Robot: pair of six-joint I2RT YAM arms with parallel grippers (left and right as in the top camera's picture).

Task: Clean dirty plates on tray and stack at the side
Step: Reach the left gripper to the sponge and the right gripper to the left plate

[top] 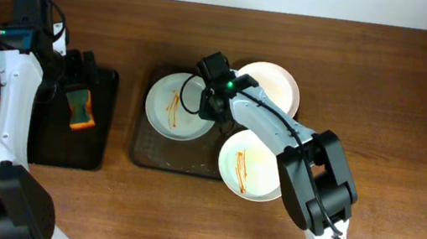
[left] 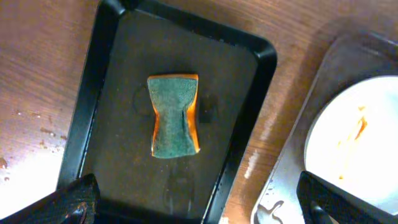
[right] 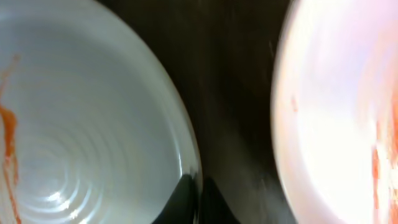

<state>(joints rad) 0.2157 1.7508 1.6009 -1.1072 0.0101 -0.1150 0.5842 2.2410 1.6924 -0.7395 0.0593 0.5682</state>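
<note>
Three white plates lie on the brown tray [top: 159, 155]. The left plate [top: 171, 109] has orange streaks; it also shows in the right wrist view [right: 93, 118]. The front right plate [top: 249, 165] is streaked too. The back right plate [top: 274, 82] is streaked as well. My right gripper [top: 214, 105] is shut on the left plate's right rim, one finger on each side of it [right: 199, 198]. A green and orange sponge [top: 81, 108] [left: 174, 116] lies on the black tray [top: 49, 142]. My left gripper [top: 76, 72] [left: 199, 196] is open and empty above the sponge.
The black tray [left: 249, 106] lies left of the brown tray [left: 292, 168], with a strip of bare wooden table [top: 124, 123] between them. Wooden table [top: 416, 124] extends to the right of the plates.
</note>
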